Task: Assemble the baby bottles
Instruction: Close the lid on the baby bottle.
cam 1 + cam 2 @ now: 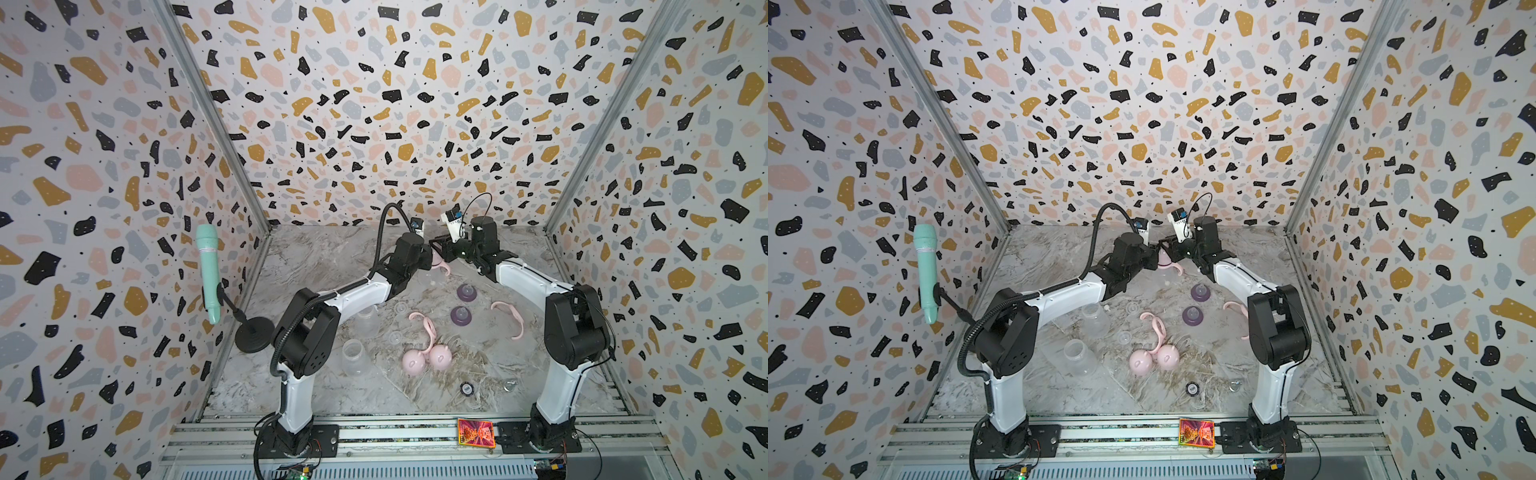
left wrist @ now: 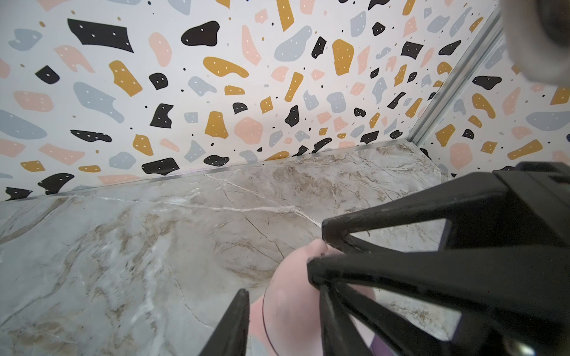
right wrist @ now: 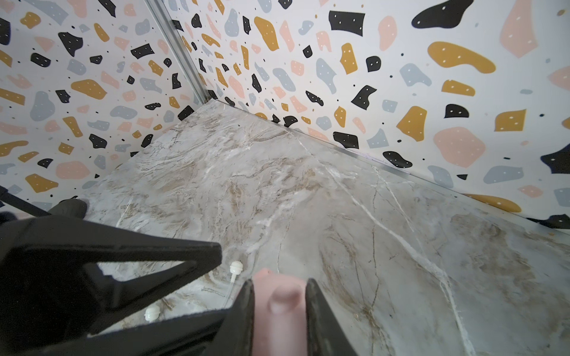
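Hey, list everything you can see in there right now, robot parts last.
Loose bottles: two, clear, near left arm.
Teat collars: two, purple, table centre.
Handle rings: two, pink, centre and right.
Dome caps: two, pink, front centre.
Small discs: two, clear, beside loose bottles.
Pegs: two, white, near the grippers.
Part-built bottle: one, pink-capped, at the back.
Microphone: one, mint green, beside left arm.
Round token: one, black, front.
Metal ring: one, silver, front.
Card: one, red-orange, front rail.
Left gripper: black, shut on part-built bottle.
Right gripper: black, shut on the same bottle.
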Robot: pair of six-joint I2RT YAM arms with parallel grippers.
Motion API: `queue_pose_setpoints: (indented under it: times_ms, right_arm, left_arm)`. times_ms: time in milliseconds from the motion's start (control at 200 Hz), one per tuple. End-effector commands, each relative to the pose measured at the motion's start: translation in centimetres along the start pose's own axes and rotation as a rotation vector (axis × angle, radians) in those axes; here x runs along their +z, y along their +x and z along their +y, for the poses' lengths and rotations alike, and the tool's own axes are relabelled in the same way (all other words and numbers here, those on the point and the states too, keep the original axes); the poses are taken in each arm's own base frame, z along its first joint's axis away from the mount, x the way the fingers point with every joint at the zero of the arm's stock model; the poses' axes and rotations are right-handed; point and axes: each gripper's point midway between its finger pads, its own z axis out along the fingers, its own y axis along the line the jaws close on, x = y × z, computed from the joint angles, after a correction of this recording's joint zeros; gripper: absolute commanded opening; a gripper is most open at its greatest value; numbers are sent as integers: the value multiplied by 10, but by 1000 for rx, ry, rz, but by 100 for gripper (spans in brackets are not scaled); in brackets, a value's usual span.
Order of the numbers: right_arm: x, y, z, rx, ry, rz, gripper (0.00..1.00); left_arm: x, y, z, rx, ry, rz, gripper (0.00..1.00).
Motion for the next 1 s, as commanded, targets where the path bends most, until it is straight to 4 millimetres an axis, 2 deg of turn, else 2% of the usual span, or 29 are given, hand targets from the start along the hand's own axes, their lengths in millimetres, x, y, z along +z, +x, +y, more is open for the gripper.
queue_pose_setpoints:
  times_ms: [0,466,766,996]
  right_arm:
    - [11,73,5,77,-5,207,29]
    - [11,130,11,146,11,311,26]
    - [7,153,10,172,34,351,26]
    - [11,175,10,166,66,432,26]
  left_arm:
    - [4,-7,-17,16,76,-22,35]
    - [5,19,-24,8,141,19,24]
    - [2,29,-24,23,153,40,23]
    - [2,38,-24,26,161,59,21]
